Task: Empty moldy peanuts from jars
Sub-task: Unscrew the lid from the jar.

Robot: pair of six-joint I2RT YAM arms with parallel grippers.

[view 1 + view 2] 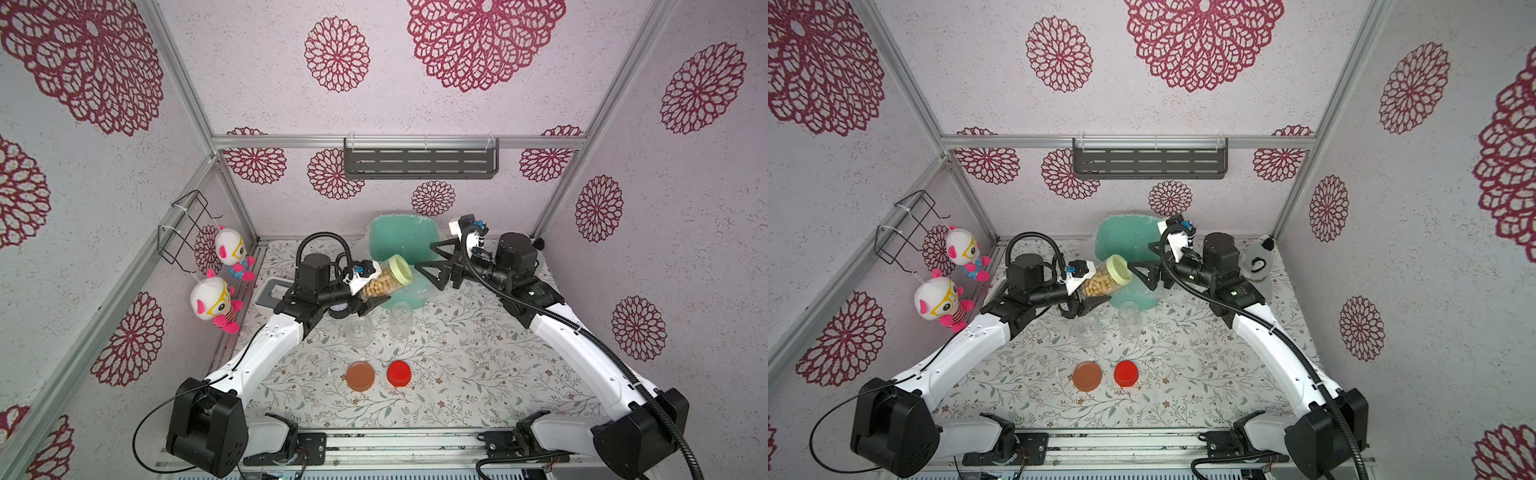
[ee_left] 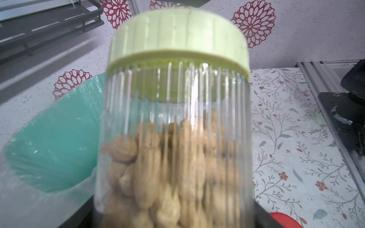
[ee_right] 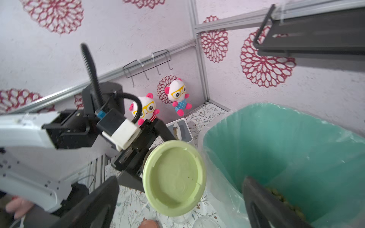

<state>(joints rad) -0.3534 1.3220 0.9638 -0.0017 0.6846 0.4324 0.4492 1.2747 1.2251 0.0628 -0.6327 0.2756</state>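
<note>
Left claw [image 1: 372, 296]: clamped round the body of the one full jar [image 1: 384, 279], which I hold tilted above the bench [image 1: 478, 374], lid end aimed at my other arm for unscrewing.
Right claw [image 1: 433, 262]: spread wide, holding nothing, lined up on the pale green lid [image 3: 173, 179] without touching it (a twist-off comes next, I judge).
Peanuts [image 2: 173, 167]: sealed in that jar, just beside the teal bin [image 1: 395, 237], handy for tipping.
Empty jars [image 1: 359, 330]: two, upright on the bench, out of the way.

We see bright, even light and only soft shadows. The jar [image 2: 173, 138] is blurred in the left wrist view; both top views bend at their edges.
</note>
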